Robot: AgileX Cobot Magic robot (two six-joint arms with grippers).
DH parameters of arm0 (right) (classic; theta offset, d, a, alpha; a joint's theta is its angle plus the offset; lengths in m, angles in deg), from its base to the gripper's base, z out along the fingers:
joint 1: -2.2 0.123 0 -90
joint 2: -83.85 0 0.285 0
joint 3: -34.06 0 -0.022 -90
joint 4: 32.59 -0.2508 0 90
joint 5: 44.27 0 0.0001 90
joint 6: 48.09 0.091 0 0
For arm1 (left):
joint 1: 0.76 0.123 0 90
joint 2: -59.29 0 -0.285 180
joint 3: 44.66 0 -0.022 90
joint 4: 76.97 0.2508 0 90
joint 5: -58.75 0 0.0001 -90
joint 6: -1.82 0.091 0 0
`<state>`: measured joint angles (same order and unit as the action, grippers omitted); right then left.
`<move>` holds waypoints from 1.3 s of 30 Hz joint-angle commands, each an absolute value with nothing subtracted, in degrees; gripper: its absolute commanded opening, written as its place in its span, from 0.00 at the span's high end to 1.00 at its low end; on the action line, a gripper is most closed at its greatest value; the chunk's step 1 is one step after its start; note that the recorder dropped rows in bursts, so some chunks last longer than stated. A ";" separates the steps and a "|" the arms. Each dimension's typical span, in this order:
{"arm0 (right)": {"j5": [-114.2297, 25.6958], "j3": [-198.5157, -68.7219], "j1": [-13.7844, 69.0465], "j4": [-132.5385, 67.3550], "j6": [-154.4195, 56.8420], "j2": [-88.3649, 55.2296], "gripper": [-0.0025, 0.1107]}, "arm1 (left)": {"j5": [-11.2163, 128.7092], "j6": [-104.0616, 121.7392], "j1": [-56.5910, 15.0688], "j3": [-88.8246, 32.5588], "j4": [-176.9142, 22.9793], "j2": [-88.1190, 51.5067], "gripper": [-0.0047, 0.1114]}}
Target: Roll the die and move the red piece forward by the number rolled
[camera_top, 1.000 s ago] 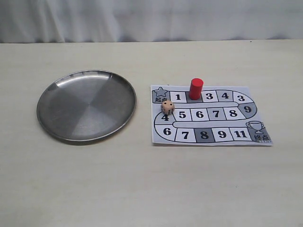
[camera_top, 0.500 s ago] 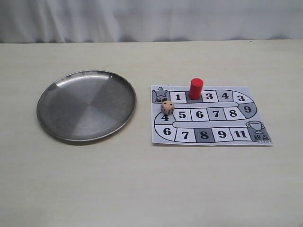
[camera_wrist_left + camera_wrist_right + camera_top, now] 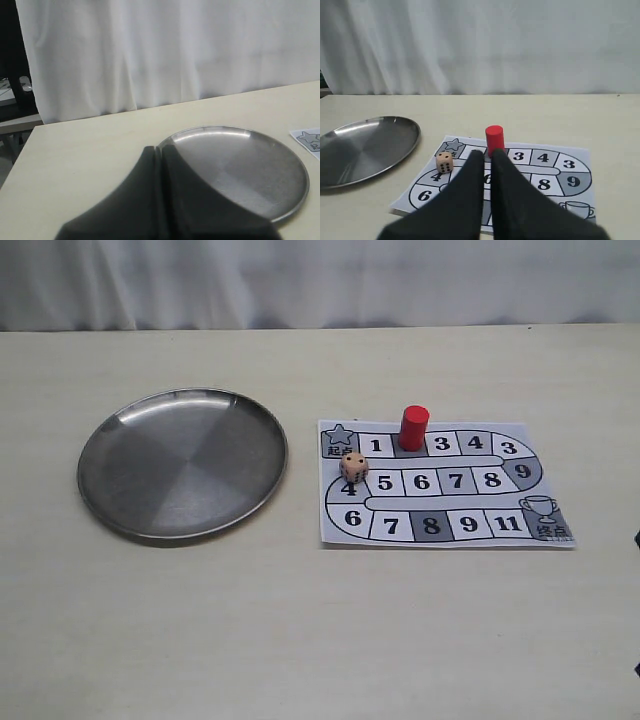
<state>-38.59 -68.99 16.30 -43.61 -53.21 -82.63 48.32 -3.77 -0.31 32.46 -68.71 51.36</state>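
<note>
Holding nothing, the left hand [image 3: 159, 156] and right hand [image 3: 487, 159] are both fully closed.

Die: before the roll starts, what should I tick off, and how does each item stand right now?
1. Die free to grasp, lying on the board apart from the red piece: ok.
2. Red piece upright on its square: ok.
3. Plate holds nothing: ok.
4. Right gripper opened for the die: not ok, jaws close together.
5. Left gripper away from the board: ok, it is back in front of the plate.
6. Die's top number: cannot tell.
</note>
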 commanded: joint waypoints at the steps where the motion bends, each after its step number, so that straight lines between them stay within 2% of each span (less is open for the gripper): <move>1: -38.34 -68.72 16.28 -39.11 -53.17 -85.31 0.94 | 48.81 -3.83 -0.79 32.56 -68.69 51.51 0.96; 11: -38.34 -68.72 15.12 -39.36 -53.17 -88.36 0.94 | 48.81 -3.83 -0.79 32.56 -68.69 51.51 0.96; 16: -38.81 -68.72 2.73 -39.36 -53.44 -88.36 0.94 | 48.81 -3.83 -0.79 32.56 -68.69 51.51 0.96; 18: -38.02 -68.72 0.85 -39.36 -53.44 -88.36 0.94 | 48.81 -3.83 -0.79 32.56 -68.69 51.51 0.96; 39: -33.61 -68.72 0.87 -35.54 -50.63 -88.36 0.94 | 48.81 -3.83 -0.79 32.56 -68.69 51.51 0.96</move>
